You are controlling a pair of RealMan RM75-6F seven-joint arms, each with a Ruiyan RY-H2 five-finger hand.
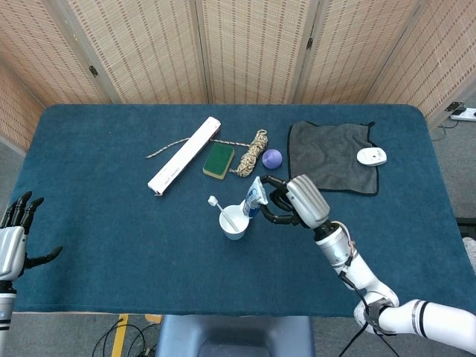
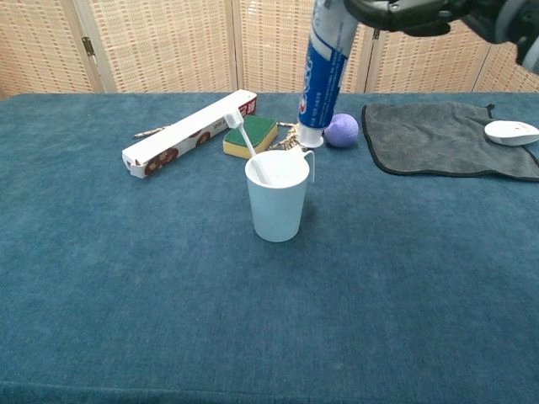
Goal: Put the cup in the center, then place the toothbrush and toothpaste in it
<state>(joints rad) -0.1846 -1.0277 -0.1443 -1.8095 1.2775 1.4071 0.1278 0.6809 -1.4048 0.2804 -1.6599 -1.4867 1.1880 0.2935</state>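
Observation:
A white cup point(image 1: 233, 223) point(image 2: 276, 194) stands near the middle of the blue table, with a white toothbrush point(image 1: 221, 211) point(image 2: 247, 145) leaning in it, head up. My right hand point(image 1: 294, 201) point(image 2: 410, 8) holds the blue and white toothpaste tube point(image 1: 254, 198) point(image 2: 323, 73) upright, cap down, just above the cup's right rim. The cap hangs beside the rim, not inside. My left hand point(image 1: 15, 239) hovers open above the table's left front edge, away from everything.
Behind the cup lie a long white box point(image 1: 184, 155), a green sponge point(image 1: 219, 160), a coiled rope point(image 1: 253, 152) and a purple ball point(image 1: 272, 158). A grey cloth point(image 1: 331, 156) with a white mouse point(image 1: 371, 156) lies at the back right.

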